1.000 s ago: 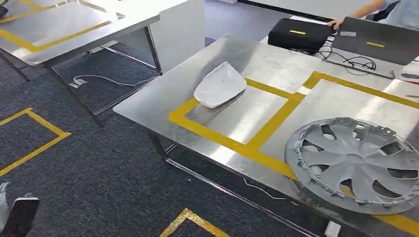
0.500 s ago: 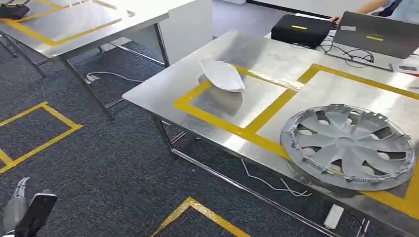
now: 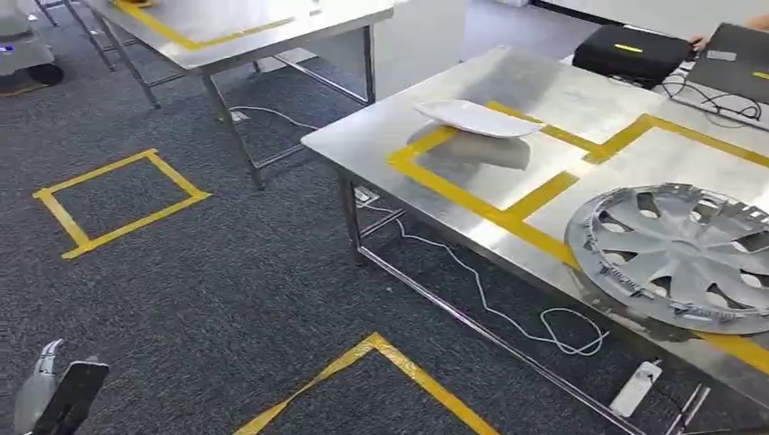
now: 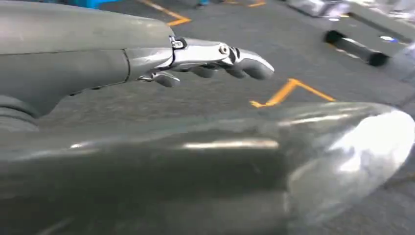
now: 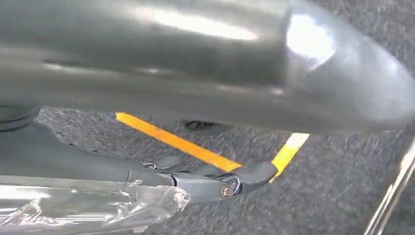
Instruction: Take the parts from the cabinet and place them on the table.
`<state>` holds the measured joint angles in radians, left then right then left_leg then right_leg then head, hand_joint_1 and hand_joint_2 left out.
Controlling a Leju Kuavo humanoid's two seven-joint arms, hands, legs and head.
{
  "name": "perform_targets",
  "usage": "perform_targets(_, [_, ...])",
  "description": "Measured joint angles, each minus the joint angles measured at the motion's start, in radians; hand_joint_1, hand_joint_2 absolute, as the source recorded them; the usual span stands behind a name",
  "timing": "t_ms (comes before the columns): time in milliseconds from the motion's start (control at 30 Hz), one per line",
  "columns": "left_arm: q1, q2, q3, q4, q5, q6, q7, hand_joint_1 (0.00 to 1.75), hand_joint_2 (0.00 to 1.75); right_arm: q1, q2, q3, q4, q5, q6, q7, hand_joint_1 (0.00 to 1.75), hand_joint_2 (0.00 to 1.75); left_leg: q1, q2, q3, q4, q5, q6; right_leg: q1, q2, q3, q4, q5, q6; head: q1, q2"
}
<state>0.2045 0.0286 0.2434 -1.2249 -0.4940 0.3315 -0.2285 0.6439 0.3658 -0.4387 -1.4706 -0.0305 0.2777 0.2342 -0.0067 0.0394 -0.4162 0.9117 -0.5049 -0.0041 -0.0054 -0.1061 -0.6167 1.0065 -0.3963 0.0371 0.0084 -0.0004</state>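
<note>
The steel table (image 3: 399, 127) with yellow tape lines served as the landmark. Far to its left, at the lower corner of the head view, the left hand (image 3: 50, 399) hung low over the grey carpet (image 3: 227, 299); in the left wrist view the left hand (image 4: 205, 61) held nothing, its fingers (image 4: 244, 66) extended side by side and slightly curled, apart from the thick thumb. Between that hand and the table, 1 yellow tape square (image 3: 118, 199) lay on the carpet, and behind it stood a second steel table (image 3: 236, 27). A yellow tape corner (image 3: 376, 349) lay on the carpet just in front of the landmark table.

On the table's left part, inside a taped rectangle, rested the white curved part (image 3: 476, 118), well apart from the grey wheel cover (image 3: 680, 254), which lay flat near the table's front right edge. A white cable (image 3: 508, 317) trailed on the carpet under the table to a power strip (image 3: 635, 388). At the table's far right end sat a black case (image 3: 630, 54) and a laptop (image 3: 734, 63).

The right hand (image 5: 215, 183) appeared in the right wrist view, over carpet and yellow tape; whether its fingers were spread or closed could not be told.
</note>
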Motion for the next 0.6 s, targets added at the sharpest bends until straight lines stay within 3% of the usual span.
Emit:
perform_targets(33, [0.0,-0.001,0.001,0.001,0.005,-0.011,0.013,0.0,0.0,0.003,0.0,0.0,0.0,0.0,-0.003,-0.006,0.0,0.0,0.0,-0.01,-0.011,0.0,0.012,0.007,0.001,0.056,-0.014,0.031,-0.055,0.005,0.002,0.0])
perform_targets(67, [-0.002,-0.005,0.005,0.002,0.011,-0.026,0.022,0.0,0.0,0.005,0.0,0.002,-0.001,0.001,-0.01,-0.013,0.0,0.0,0.0,-0.021,-0.024,0.0,0.024,0.013,0.004,0.086,-0.027,0.091,-0.12,0.007,0.001,0.0])
perform_targets(100, [-0.003,-0.011,0.013,0.003,0.022,-0.042,0.033,0.0,0.0,0.005,0.0,0.003,-0.001,0.002,-0.017,-0.018,0.0,0.0,-0.003,-0.036,-0.043,0.001,0.039,0.017,0.006,0.101,-0.046,0.177,-0.181,0.005,0.003,0.0])
perform_targets(133, [-0.001,-0.022,0.025,0.008,0.035,-0.062,0.049,0.0,0.0,0.004,0.0,0.003,-0.004,0.002,-0.029,-0.025,0.0,0.0,-0.008,-0.047,-0.061,0.001,0.054,0.019,0.007,0.104,-0.058,0.25,-0.215,0.002,0.001,0.0])
perform_targets(167, [0.002,-0.032,0.041,0.016,0.045,-0.08,0.065,0.0,0.0,0.005,0.0,0.003,-0.008,0.0,-0.035,-0.03,0.0,0.0,-0.012,-0.059,-0.079,0.002,0.068,0.021,0.01,0.104,-0.059,0.293,-0.216,-0.004,0.002,0.0])
perform_targets(200, [0.008,-0.045,0.064,0.031,0.049,-0.102,0.087,0.0,0.0,0.005,0.0,0.003,-0.015,-0.001,-0.039,-0.033,0.0,0.0,-0.015,-0.07,-0.098,0.003,0.083,0.021,0.014,0.104,-0.041,0.296,-0.186,-0.011,0.001,0.0])
perform_targets(267, [0.021,-0.068,0.109,0.065,0.041,-0.136,0.118,0.0,0.0,0.006,0.0,0.002,-0.03,-0.003,-0.041,-0.041,0.0,0.0,-0.017,-0.091,-0.132,0.006,0.109,0.019,0.025,0.115,0.043,0.2,-0.107,-0.028,0.001,0.0])
perform_targets(300, [0.029,-0.08,0.133,0.081,0.034,-0.159,0.13,0.0,0.0,0.007,-0.001,0.002,-0.04,0.0,-0.046,-0.051,0.0,0.0,-0.017,-0.103,-0.148,0.007,0.122,0.018,0.029,0.137,0.109,0.11,-0.09,-0.035,0.002,0.0])
perform_targets(333, [0.037,-0.097,0.161,0.094,0.013,-0.192,0.13,0.0,0.0,0.01,-0.001,0.0,-0.054,0.006,-0.054,-0.067,0.0,0.0,-0.017,-0.114,-0.16,0.01,0.134,0.015,0.03,0.194,0.19,-0.002,-0.119,-0.042,0.001,0.0])
perform_targets(367, [0.044,-0.111,0.193,0.099,-0.005,-0.224,0.126,0.0,0.0,0.015,-0.001,0.0,-0.069,0.011,-0.059,-0.083,0.0,0.0,-0.023,-0.126,-0.169,0.015,0.144,0.015,0.022,0.205,0.243,-0.089,-0.142,-0.045,0.001,0.0])
perform_targets(400, [0.049,-0.127,0.221,0.105,-0.015,-0.253,0.119,0.0,0.0,0.017,-0.001,0.0,-0.075,0.018,-0.061,-0.097,0.0,0.0,-0.022,-0.135,-0.172,0.014,0.159,0.012,0.028,0.195,0.226,-0.082,-0.142,-0.038,-0.002,0.0])
perform_targets(467, [0.058,-0.165,0.304,0.107,-0.032,-0.347,0.112,0.0,0.0,0.025,-0.001,-0.001,-0.106,0.036,-0.068,-0.137,0.0,0.0,-0.022,-0.164,-0.182,0.013,0.177,0.001,0.03,0.168,0.218,-0.076,-0.136,-0.045,0.008,0.0])
perform_targets(500, [0.059,-0.183,0.35,0.107,-0.043,-0.39,0.11,0.0,0.0,0.027,-0.001,-0.001,-0.123,0.042,-0.069,-0.155,0.0,0.0,-0.021,-0.156,-0.186,0.019,0.17,0.0,0.019,0.148,0.209,-0.081,-0.122,-0.052,0.006,0.0])
perform_targets(533, [0.063,-0.211,0.401,0.106,-0.065,-0.434,0.107,0.0,0.0,0.028,-0.002,-0.002,-0.143,0.05,-0.071,-0.178,0.0,0.0,-0.021,-0.109,-0.2,0.048,0.113,-0.005,0.02,0.138,0.198,-0.08,-0.113,-0.058,0.003,0.0])
perform_targets(567, [0.063,-0.235,0.445,0.099,-0.091,-0.483,0.104,0.0,0.0,0.036,-0.002,-0.003,-0.164,0.053,-0.072,-0.202,0.0,0.0,-0.016,-0.076,-0.221,0.115,0.034,-0.014,0.021,0.122,0.186,-0.08,-0.103,-0.063,-0.003,0.0])
perform_targets(600, [0.061,-0.258,0.48,0.089,-0.11,-0.521,0.102,0.0,0.0,0.042,-0.002,-0.003,-0.182,0.055,-0.071,-0.219,0.0,0.0,-0.01,-0.062,-0.241,0.193,-0.031,-0.022,0.022,0.105,0.173,-0.08,-0.093,-0.062,-0.001,0.0])
